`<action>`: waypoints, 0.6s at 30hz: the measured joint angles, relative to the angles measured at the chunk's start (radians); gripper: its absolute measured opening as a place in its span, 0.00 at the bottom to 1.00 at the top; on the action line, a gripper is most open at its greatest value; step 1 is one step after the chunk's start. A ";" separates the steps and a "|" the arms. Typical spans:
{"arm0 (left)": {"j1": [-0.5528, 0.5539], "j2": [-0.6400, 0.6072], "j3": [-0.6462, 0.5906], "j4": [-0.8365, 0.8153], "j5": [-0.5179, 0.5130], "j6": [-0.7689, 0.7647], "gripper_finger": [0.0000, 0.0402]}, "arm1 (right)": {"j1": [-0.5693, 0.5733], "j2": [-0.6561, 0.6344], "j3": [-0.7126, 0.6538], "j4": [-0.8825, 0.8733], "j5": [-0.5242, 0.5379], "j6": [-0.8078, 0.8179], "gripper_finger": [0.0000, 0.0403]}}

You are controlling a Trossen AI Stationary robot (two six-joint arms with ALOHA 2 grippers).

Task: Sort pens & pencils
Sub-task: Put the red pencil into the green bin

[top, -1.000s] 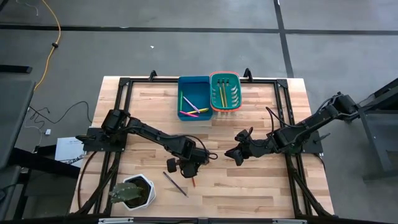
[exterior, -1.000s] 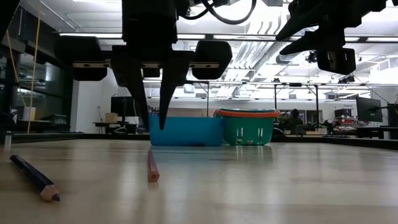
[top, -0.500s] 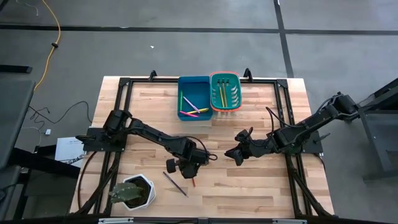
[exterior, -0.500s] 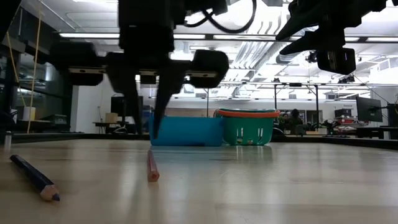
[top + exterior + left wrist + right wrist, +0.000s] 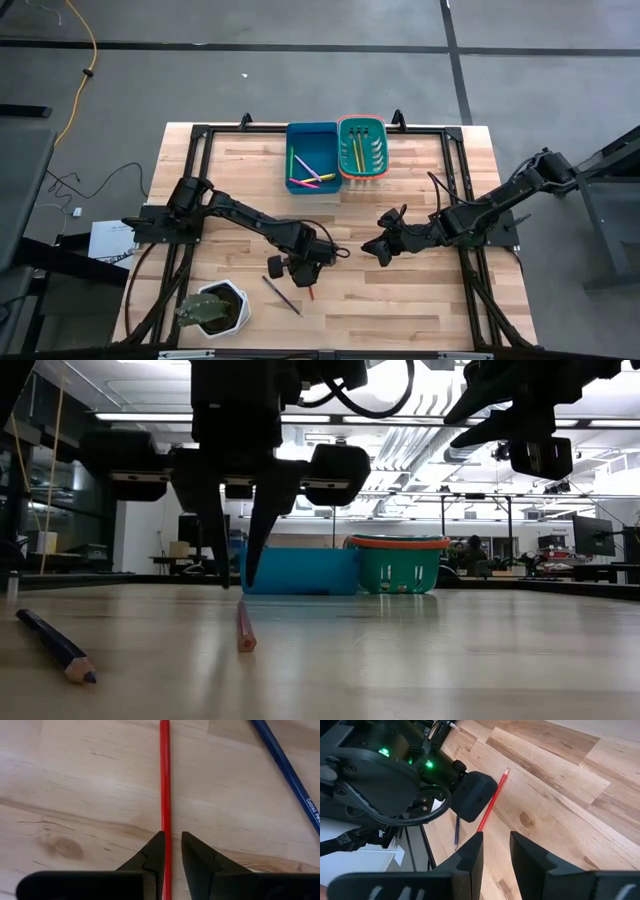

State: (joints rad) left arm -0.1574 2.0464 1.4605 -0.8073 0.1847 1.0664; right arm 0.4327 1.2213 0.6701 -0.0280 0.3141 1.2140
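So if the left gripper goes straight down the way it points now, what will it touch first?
Most likely the red pencil. The left gripper points down at the table, its fingers open either side of the pencil. Whether they already touch the wood is unclear.

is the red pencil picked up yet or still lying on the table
Still lying flat on the table. The left tool straddles the red pencil, fingers apart on either side, not yet closed on it.
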 joint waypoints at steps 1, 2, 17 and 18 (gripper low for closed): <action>0.000 0.000 0.000 0.001 -0.001 0.000 0.13 | 0.000 0.000 0.000 0.000 0.000 0.000 0.22; 0.000 0.000 0.000 0.002 -0.001 0.000 0.13 | 0.000 0.000 0.000 -0.001 0.000 -0.001 0.22; 0.000 0.000 0.000 0.002 -0.005 0.000 0.13 | 0.000 0.000 0.000 -0.006 0.000 0.001 0.22; 0.000 0.000 0.000 0.002 -0.006 0.000 0.13 | 0.000 0.000 0.000 -0.006 0.000 0.001 0.22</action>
State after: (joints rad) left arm -0.1570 2.0464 1.4605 -0.8056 0.1791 1.0666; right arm 0.4328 1.2213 0.6702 -0.0341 0.3141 1.2148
